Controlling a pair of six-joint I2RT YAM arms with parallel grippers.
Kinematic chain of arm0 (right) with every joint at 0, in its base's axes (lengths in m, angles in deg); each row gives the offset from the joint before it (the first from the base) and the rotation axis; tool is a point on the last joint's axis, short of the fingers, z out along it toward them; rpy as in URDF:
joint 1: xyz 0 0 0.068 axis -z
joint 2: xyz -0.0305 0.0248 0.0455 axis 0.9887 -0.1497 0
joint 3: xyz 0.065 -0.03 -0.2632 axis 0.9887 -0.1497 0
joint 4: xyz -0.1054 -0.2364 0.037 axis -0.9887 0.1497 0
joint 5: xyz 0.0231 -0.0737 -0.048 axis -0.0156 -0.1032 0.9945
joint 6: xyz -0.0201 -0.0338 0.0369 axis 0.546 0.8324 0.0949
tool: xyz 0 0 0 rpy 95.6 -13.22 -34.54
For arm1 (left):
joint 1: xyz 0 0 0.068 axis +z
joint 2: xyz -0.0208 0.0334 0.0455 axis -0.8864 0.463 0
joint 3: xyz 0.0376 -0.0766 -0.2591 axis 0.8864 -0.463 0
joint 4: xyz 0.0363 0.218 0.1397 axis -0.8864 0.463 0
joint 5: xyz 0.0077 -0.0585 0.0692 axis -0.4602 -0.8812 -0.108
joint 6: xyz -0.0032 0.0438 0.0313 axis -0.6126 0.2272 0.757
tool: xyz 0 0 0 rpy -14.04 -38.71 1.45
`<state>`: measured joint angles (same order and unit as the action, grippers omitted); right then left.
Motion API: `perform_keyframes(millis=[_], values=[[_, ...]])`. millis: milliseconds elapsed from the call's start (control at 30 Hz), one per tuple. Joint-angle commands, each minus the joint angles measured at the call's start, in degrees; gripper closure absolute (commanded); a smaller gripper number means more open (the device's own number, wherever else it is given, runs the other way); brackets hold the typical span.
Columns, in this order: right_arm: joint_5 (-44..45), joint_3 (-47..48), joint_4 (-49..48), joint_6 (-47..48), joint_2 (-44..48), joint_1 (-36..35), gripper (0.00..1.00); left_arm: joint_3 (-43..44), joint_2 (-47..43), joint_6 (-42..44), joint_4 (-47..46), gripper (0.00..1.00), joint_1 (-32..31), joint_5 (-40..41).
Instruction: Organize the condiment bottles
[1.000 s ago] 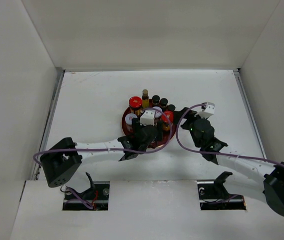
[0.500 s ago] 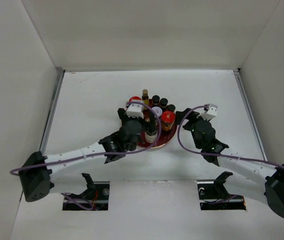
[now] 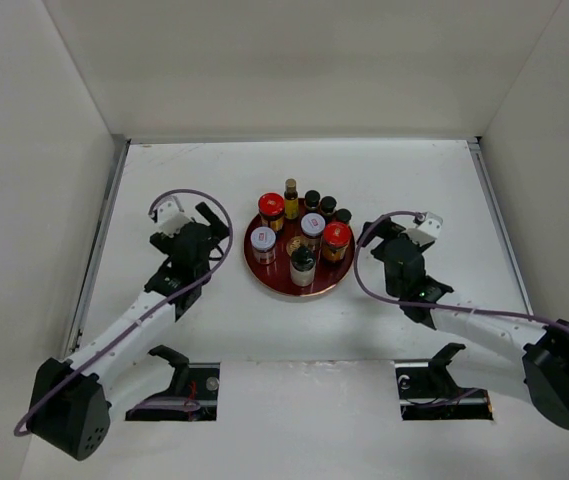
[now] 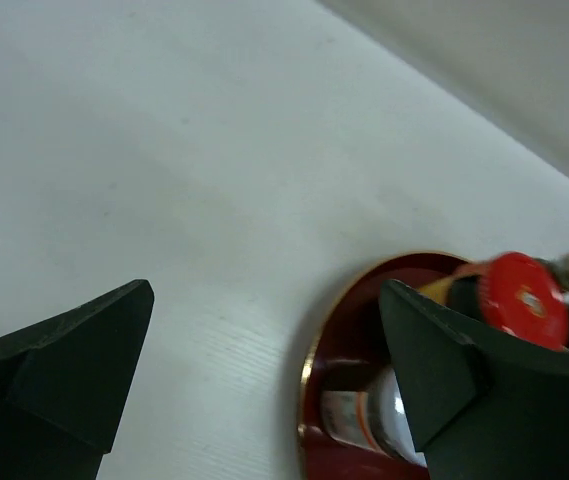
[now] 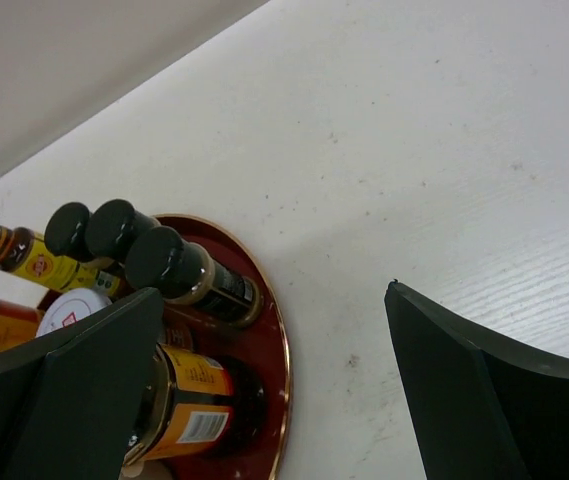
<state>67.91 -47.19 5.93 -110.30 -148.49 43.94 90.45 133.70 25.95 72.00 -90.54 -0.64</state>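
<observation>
The condiment bottles stand together on a round red tray. They include two red-capped jars, two white-lidded jars, a slim yellow bottle and several dark black-capped bottles. My left gripper is open and empty, left of the tray. In the left wrist view the left gripper frames the tray rim, a red cap and a white-lidded jar. My right gripper is open and empty, just right of the tray. In the right wrist view the right gripper shows dark bottles and an orange-labelled jar.
White walls enclose the table on the left, back and right. Purple cables loop over both arms. Two cut-outs with fittings sit at the near edge by the arm bases.
My left arm has pulled back from over the tray to its left side, leaving the bottles uncovered. My right arm has hardly moved.
</observation>
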Motion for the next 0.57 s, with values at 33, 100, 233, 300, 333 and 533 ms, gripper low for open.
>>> perform_keyframes(millis=[33, 100, 233, 300, 333, 533], values=[[2.51, -0.51, -2.61, -4.08, 2.01, 2.42, 0.0, -1.09, 1.44, -9.94, 7.33, 0.0, 4.87, -6.98], [1.72, -1.83, -3.66, -5.32, 2.62, 3.74, 0.0, -2.58, 2.32, -11.69, 7.24, 0.0, 3.91, -7.07], [-0.65, -3.15, -4.02, -7.87, 3.68, 5.86, 0.02, -2.15, 4.43, -11.88, 7.33, 0.0, 2.94, -6.81], [-1.01, -3.15, -4.02, -7.87, 3.77, 5.68, 0.06, -1.98, 4.69, -11.62, 6.54, 0.0, 2.42, -6.81], [-0.66, -3.07, -4.02, -7.52, 3.59, 5.59, 0.06, -1.63, 4.78, -11.18, 6.1, 0.0, 2.06, -6.81], [-1.1, -3.33, -4.02, -7.43, 4.73, 5.68, 0.12, 0.22, 4.87, -8.54, 4.78, 0.0, 0.13, -4.62]])
